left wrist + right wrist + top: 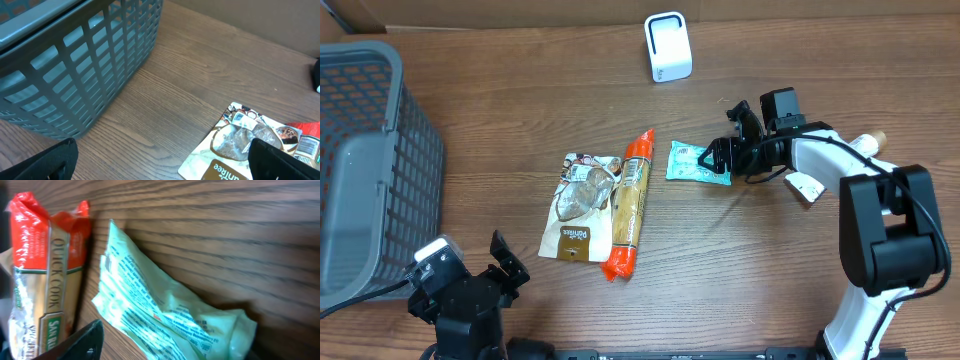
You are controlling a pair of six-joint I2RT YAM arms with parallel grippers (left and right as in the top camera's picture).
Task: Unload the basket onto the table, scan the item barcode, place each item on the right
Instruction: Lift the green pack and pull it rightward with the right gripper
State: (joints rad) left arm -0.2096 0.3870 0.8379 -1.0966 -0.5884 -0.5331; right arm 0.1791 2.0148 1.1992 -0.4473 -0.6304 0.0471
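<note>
- The right claw [717,160], right of centre, stands at the right end of the mint-green packet [694,162]. Its jaws are apart and the packet lies flat on the table [800,60], apparently lined up for a pick.
- Just left lie the orange-ended pasta pack [628,205] and the brown pouch [578,205].
- The white scanner [668,47] stands at top centre, where a barcode must face.
- The left claw [505,265], lower left, is spread wide on nothing.
- The grey basket [415,150], at the left edge, shows nothing inside.

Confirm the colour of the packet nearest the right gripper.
Packet is mint green; right wrist view.
</note>
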